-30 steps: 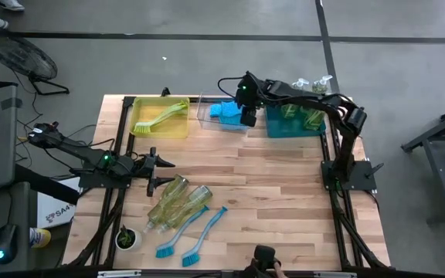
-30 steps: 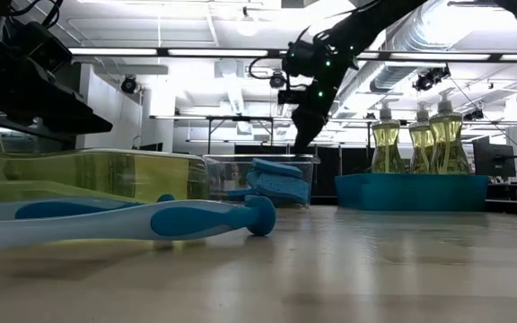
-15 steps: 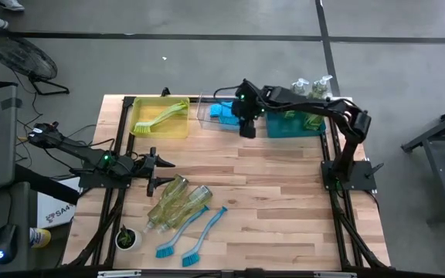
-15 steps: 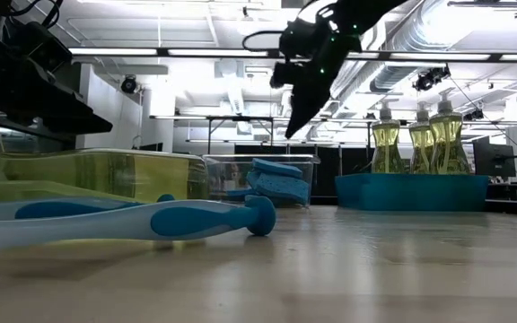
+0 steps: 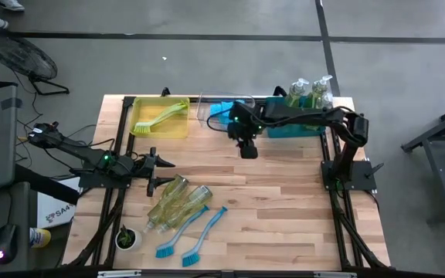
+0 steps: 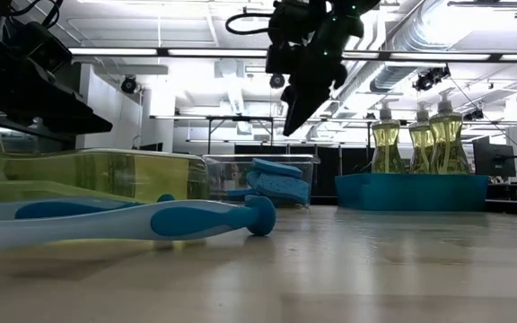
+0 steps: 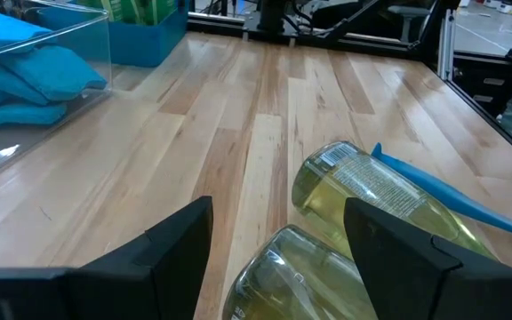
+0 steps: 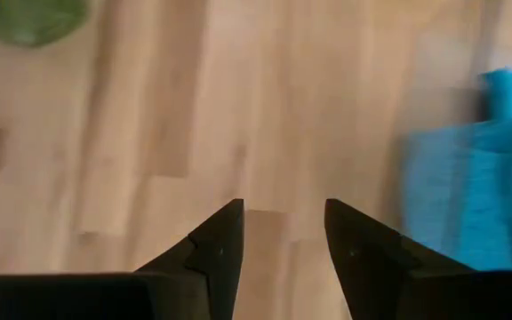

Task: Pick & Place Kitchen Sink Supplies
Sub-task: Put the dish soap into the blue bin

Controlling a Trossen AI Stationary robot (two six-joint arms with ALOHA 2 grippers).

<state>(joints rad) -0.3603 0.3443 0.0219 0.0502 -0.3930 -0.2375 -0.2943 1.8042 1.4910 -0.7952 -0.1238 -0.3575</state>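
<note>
Two clear yellow-green soap bottles point(image 5: 178, 201) point(image 7: 372, 191) lie on their sides on the wooden table, beside two blue dish brushes point(image 5: 188, 235) point(image 6: 151, 218). My left gripper point(image 5: 161, 171) point(image 7: 278, 236) waits open just short of the bottles and touches nothing. My right gripper point(image 5: 247, 150) point(image 6: 287, 130) point(image 8: 283, 218) hangs open and empty over bare wood, on the near side of the clear bin point(image 5: 207, 116), which holds light-blue sponges point(image 5: 222, 110) point(image 7: 25, 76).
A yellow bin point(image 5: 141, 127) at the far left holds a yellow-green brush point(image 5: 161, 117). A teal bin point(image 5: 284, 128) at the far right holds upright soap bottles point(image 5: 307, 91) point(image 6: 416, 139). A small potted plant point(image 5: 127, 238) stands at the near left. Bare wood lies mid-table and to the right.
My right gripper has come away from above the clear sponge bin toward the table's near edge and now hangs over bare wood. It has risen slightly and turned as it went, staying open and empty. The sponges lie still in the bin.
</note>
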